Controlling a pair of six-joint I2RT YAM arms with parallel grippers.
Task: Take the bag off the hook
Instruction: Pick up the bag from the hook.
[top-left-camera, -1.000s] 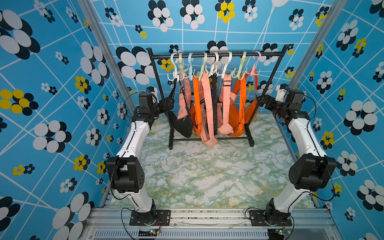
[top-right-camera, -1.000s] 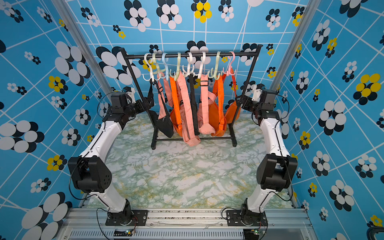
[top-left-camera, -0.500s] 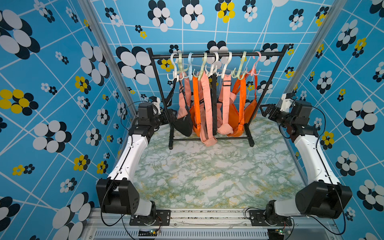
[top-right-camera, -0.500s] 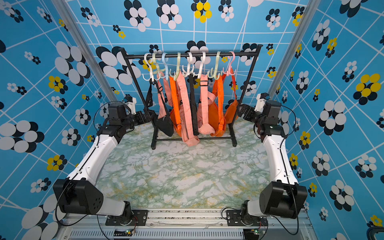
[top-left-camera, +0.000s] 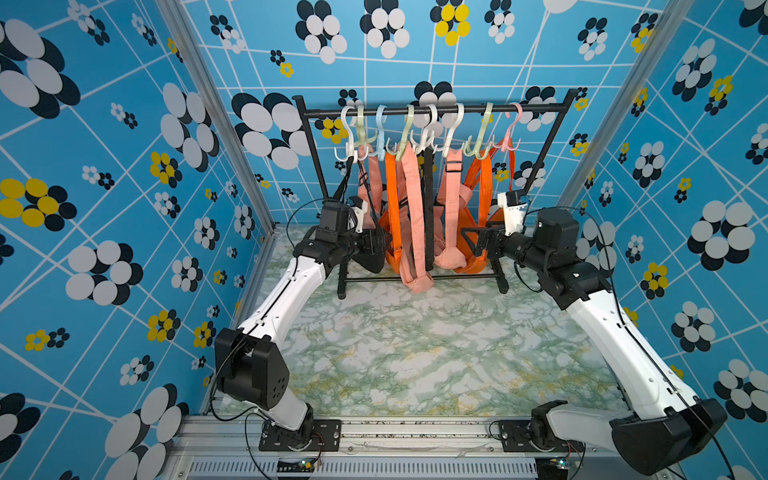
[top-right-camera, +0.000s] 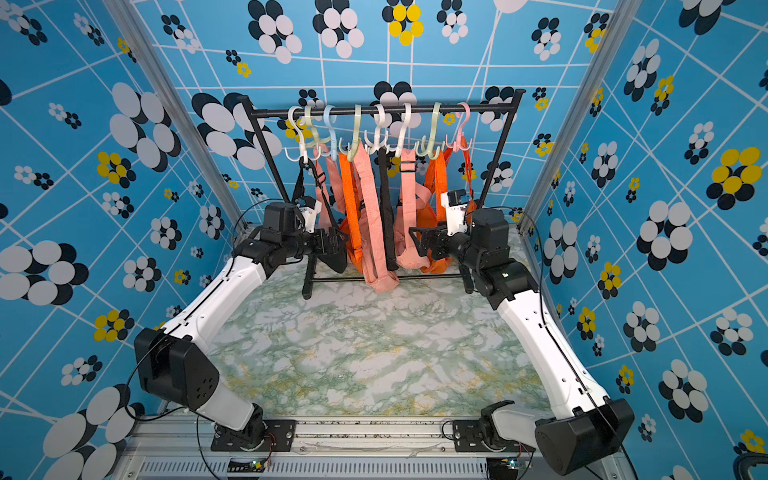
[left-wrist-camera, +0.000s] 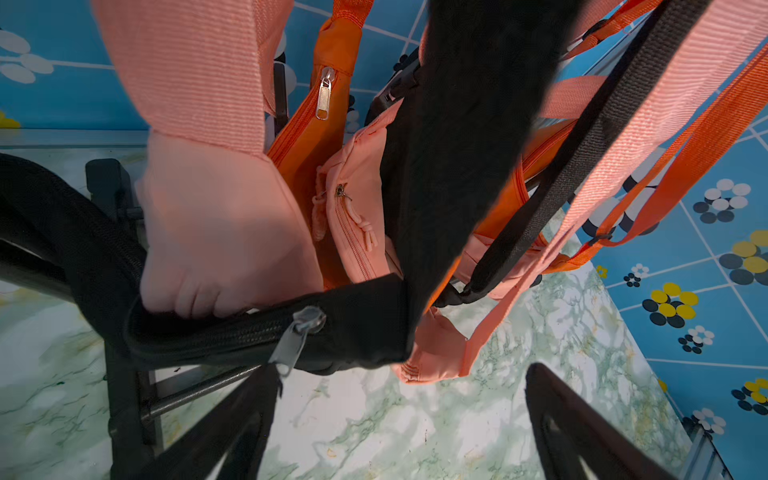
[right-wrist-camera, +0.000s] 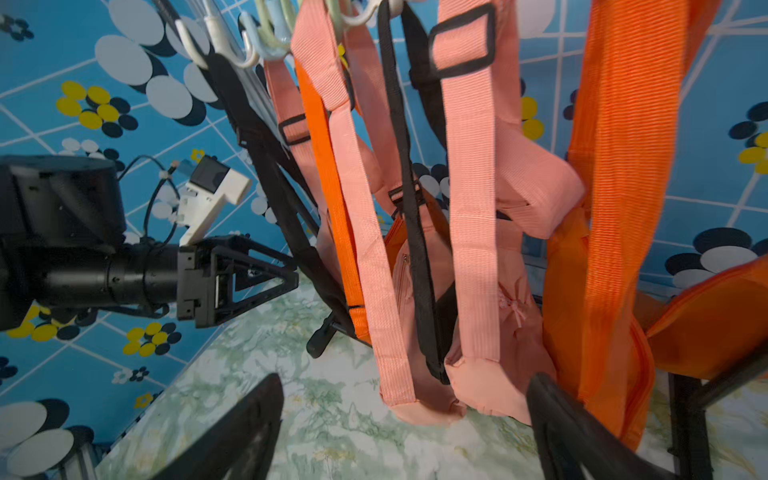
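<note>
Left wrist view: the black bag (left-wrist-camera: 270, 328) hangs low from a white hook (top-left-camera: 347, 133) at the rack's (top-left-camera: 432, 110) end, just ahead of the left fingers (left-wrist-camera: 232, 428), which are spread and empty. The right fingers (right-wrist-camera: 582, 436) are likewise released, near the orange bag (right-wrist-camera: 598, 340). This looks like the approach; next, grasp the strap and lift it clear of the hook.

Marbled tabletop (top-left-camera: 415, 357) carries a black rack (top-left-camera: 540, 109), pink strap (top-left-camera: 417, 282) perhaps touching.
</note>
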